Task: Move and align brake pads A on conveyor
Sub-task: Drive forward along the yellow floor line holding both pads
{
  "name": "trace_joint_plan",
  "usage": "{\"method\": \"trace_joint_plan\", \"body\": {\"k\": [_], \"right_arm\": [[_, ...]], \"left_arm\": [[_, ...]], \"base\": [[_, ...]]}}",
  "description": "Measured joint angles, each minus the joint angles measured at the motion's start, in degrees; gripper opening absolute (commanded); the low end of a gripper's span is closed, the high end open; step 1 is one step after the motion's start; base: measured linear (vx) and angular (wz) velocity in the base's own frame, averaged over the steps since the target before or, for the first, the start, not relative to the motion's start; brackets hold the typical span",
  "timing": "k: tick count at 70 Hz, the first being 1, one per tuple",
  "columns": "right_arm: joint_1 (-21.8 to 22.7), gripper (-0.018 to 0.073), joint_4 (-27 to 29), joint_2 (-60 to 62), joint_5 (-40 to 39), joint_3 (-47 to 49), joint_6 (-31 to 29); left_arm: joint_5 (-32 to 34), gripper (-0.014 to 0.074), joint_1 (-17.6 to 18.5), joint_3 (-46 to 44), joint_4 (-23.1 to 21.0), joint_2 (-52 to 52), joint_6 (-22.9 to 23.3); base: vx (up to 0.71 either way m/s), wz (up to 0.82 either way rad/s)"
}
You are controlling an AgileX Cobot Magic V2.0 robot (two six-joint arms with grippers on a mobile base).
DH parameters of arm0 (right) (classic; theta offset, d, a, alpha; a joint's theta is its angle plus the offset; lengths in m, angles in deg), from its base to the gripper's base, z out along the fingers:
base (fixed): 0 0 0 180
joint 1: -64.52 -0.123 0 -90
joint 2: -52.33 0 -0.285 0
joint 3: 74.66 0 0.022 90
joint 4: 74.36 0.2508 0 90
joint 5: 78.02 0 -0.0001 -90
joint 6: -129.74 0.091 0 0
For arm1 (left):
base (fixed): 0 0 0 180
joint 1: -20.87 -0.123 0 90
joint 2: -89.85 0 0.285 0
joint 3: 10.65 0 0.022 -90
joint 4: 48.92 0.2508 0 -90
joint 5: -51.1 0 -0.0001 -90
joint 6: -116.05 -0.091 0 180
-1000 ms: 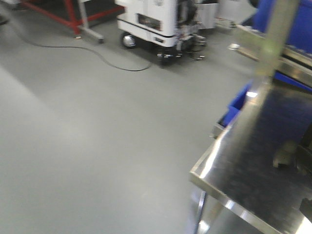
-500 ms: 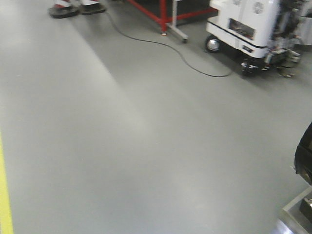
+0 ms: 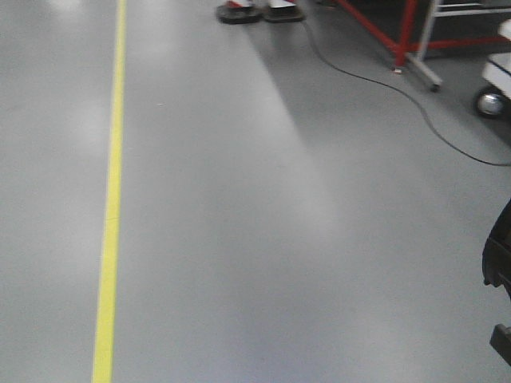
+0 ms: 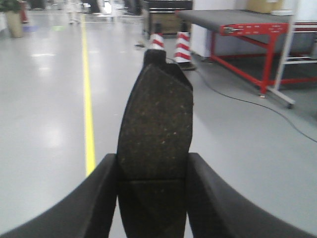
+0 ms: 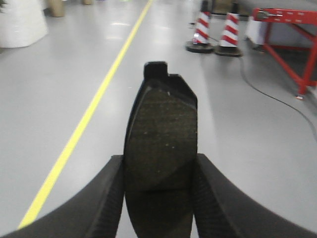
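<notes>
1. Brake pad A [image 4: 156,109] sits clamped in our left end effector [image 4: 152,156];
2. a second brake pad A [image 5: 161,119] sits clamped in our right end effector [image 5: 159,157];
3. the conveyor [image 4: 233,17] stands well apart.

Left brake pad [image 4: 154,124]: rough, gritty dark face with pale flecks, matt. Right brake pad [image 5: 161,129]: matt, finely dimpled texture. My left fingers [image 4: 89,203]: smooth matt black, plastic-looking. Floor [image 3: 279,239]: smooth grey, soft sheen. Conveyor [image 4: 233,16]: matt dark belt, red-painted metal frame.
</notes>
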Motion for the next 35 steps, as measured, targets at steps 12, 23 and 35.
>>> {"method": "trace_joint_plan", "body": {"k": [12, 23, 35], "right_arm": [[0.0, -0.0003, 0.0, 0.0, 0.0, 0.0, 0.0], [0.0, -0.0003, 0.0, 0.0, 0.0, 0.0, 0.0], [0.0, -0.0003, 0.0, 0.0, 0.0, 0.0, 0.0]], "left_arm": [[0.0, 0.0146, 0.0, 0.0, 0.0, 0.0, 0.0], [0.0, 0.0146, 0.0, 0.0, 0.0, -0.1, 0.0], [0.0, 0.0146, 0.0, 0.0, 0.0, -0.2, 0.0]], "base": [[0.19, 0.63], [0.23, 0.5], [0.28, 0.31]]}}
